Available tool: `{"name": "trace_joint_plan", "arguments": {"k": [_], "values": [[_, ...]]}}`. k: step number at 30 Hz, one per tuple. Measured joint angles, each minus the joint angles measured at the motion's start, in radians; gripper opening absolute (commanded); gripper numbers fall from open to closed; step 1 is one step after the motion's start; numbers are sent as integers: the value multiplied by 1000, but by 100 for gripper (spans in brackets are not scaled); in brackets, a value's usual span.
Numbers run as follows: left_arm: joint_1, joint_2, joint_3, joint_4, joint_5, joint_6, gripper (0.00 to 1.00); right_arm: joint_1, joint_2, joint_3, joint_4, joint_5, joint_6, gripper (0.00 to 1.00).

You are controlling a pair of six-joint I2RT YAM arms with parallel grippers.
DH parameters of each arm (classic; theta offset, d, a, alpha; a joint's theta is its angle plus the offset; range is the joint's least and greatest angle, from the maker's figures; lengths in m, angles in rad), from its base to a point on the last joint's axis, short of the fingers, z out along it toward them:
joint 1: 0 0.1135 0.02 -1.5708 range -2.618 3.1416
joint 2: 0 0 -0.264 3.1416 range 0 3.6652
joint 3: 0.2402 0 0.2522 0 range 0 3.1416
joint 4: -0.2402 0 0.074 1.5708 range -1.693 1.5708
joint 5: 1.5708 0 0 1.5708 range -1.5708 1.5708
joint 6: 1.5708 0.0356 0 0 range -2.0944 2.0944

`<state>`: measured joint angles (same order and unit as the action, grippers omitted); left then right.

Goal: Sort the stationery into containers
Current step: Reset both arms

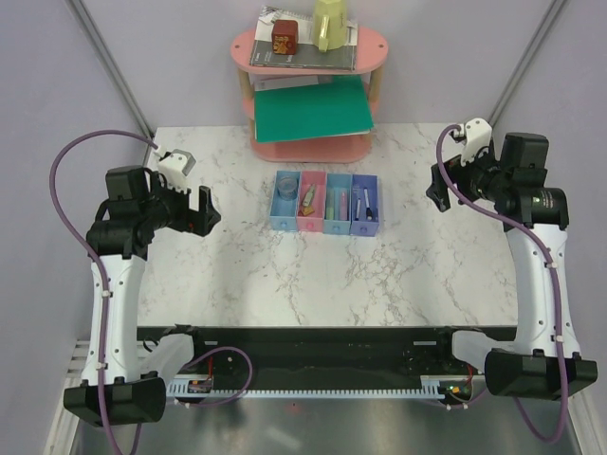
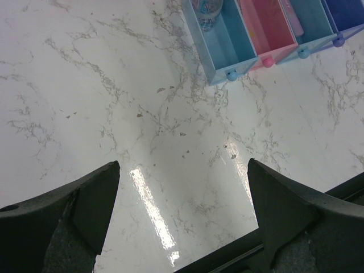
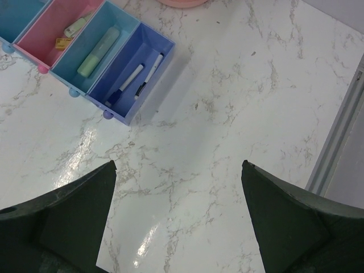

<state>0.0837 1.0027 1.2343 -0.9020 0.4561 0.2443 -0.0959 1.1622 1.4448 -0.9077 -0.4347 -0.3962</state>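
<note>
Four joined trays (image 1: 325, 226) sit mid-table, coloured light blue, pink, blue and violet-blue. The clear tape roll (image 2: 207, 10) lies in the light blue tray (image 2: 239, 44). A marker (image 3: 75, 26) and the tan eraser (image 3: 62, 42) lie in the pink tray (image 3: 48, 40). The pale green marker (image 3: 99, 52) lies in the blue tray. The white pen (image 3: 125, 82) and black pen (image 3: 149, 74) lie in the violet-blue tray (image 3: 153, 85). My left gripper (image 1: 205, 210) is open and empty, left of the trays. My right gripper (image 1: 438, 191) is open and empty, right of them.
A pink oval two-tier shelf (image 1: 308, 142) stands at the back with a green folder (image 1: 313, 109), grey books, a red box and a yellow-green cup. A metal frame rail (image 3: 335, 136) runs along the table's right edge.
</note>
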Motion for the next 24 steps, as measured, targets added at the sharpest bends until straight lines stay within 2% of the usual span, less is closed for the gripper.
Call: {"name": "trace_joint_plan", "arguments": {"k": [24], "values": [[0,-14,-30,22,0,-24,100,-29,-63,-84,116,55,39,98]]}}
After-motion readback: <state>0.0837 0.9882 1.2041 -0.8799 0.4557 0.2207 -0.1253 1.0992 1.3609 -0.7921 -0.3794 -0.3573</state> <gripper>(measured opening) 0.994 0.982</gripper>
